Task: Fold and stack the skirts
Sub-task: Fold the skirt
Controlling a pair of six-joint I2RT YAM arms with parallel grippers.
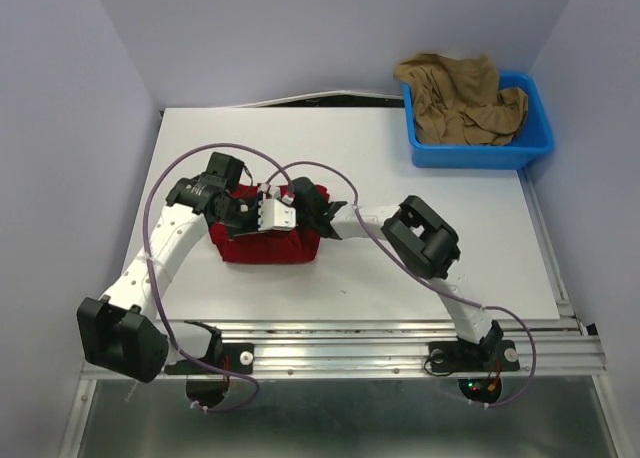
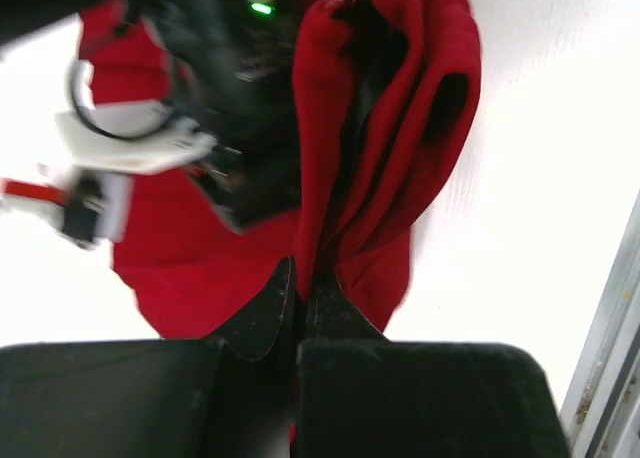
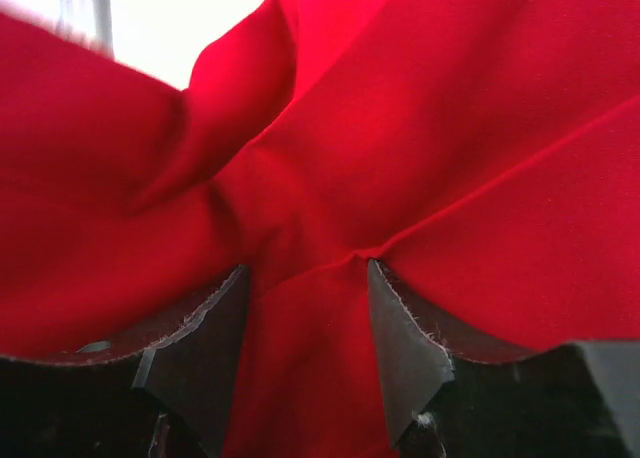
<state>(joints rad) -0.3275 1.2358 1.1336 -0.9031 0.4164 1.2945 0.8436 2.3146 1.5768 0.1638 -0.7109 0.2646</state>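
The deep red skirt lies bunched on the white table in front of the arms. My left gripper is over its left part. In the left wrist view my left gripper is shut on a fold of the red skirt. My right gripper is near the skirt's middle. In the right wrist view my right gripper has red skirt cloth between its half-open fingers. The tan-brown skirt lies crumpled in the blue bin.
The blue bin stands at the table's back right corner. Purple cables loop over both arms above the skirt. A metal rail runs along the near edge. Grey walls close in the left, back and right sides.
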